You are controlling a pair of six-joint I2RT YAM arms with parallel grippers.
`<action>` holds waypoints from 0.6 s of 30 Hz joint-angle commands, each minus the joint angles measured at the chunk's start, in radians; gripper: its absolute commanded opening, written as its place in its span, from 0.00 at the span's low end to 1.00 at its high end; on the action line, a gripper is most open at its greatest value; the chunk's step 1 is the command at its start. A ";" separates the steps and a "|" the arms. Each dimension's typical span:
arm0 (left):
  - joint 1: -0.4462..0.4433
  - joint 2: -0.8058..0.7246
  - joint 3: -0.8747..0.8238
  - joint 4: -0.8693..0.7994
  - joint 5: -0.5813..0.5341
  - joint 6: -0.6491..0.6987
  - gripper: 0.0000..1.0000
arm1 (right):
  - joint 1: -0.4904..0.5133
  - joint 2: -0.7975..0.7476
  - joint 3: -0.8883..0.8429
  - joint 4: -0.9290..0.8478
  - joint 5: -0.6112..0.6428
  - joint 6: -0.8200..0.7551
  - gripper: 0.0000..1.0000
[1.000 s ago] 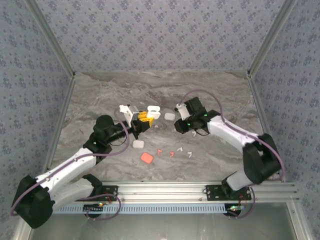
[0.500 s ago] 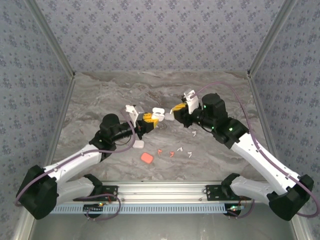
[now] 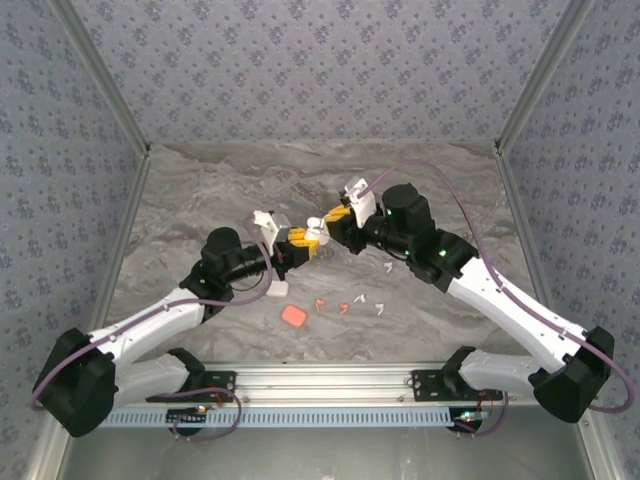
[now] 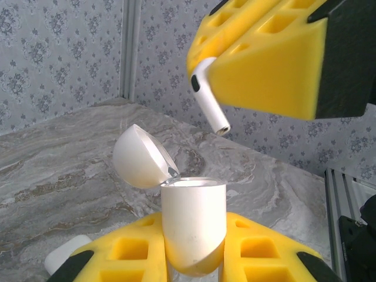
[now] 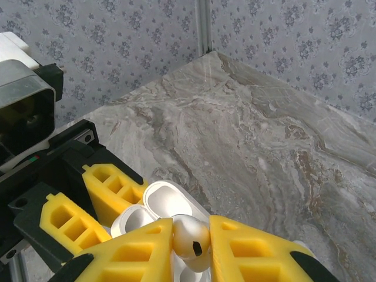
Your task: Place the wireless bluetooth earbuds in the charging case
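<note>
Held bud: you've got a white earbud [image 4: 208, 94] pinched tight in the right gripper [image 3: 338, 218], stem pointing down, just above the case mouth and apart from it.
Case: white charging case [image 4: 194, 226], upright, lid hinged open, clamped in your left gripper [image 3: 298, 240] over the middle of the tabletop [image 3: 200, 190].
Arms: both reach in from the near corners, raised, yellow fingers nearly tip to tip.
Loose earbuds: white [image 3: 380, 309] and orange-red [image 3: 320, 302], toward the near edge.
Spare cases: orange-red case [image 3: 293, 316] and white case [image 3: 277, 289], beside them.
</note>
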 commanded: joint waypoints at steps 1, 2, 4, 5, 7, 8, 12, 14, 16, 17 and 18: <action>-0.009 -0.002 0.038 0.045 0.020 -0.002 0.00 | 0.010 0.015 0.041 0.027 -0.008 -0.013 0.22; -0.010 -0.002 0.038 0.047 0.020 -0.002 0.00 | 0.012 0.019 0.039 0.028 -0.010 -0.013 0.22; -0.011 0.000 0.038 0.049 0.020 -0.002 0.00 | 0.014 0.026 0.043 0.026 -0.009 -0.013 0.22; -0.011 0.001 0.038 0.050 0.021 -0.002 0.00 | 0.014 0.031 0.043 0.027 -0.008 -0.013 0.22; -0.011 0.003 0.039 0.050 0.021 -0.002 0.00 | 0.015 0.038 0.042 0.027 -0.012 -0.011 0.22; -0.011 0.004 0.040 0.050 0.023 -0.001 0.00 | 0.017 0.041 0.043 0.029 -0.015 -0.011 0.22; -0.010 0.006 0.040 0.051 0.023 -0.001 0.00 | 0.019 0.054 0.046 0.029 -0.023 -0.007 0.22; -0.011 0.007 0.040 0.051 0.023 -0.001 0.00 | 0.020 0.058 0.047 0.030 -0.030 -0.005 0.22; -0.011 0.008 0.041 0.051 0.022 0.000 0.00 | 0.020 0.061 0.049 0.028 -0.045 -0.004 0.22; -0.011 0.008 0.041 0.052 0.022 0.000 0.00 | 0.021 0.063 0.049 0.025 -0.050 -0.002 0.22; -0.011 0.008 0.041 0.054 0.022 0.000 0.00 | 0.021 0.065 0.050 0.023 -0.059 -0.002 0.22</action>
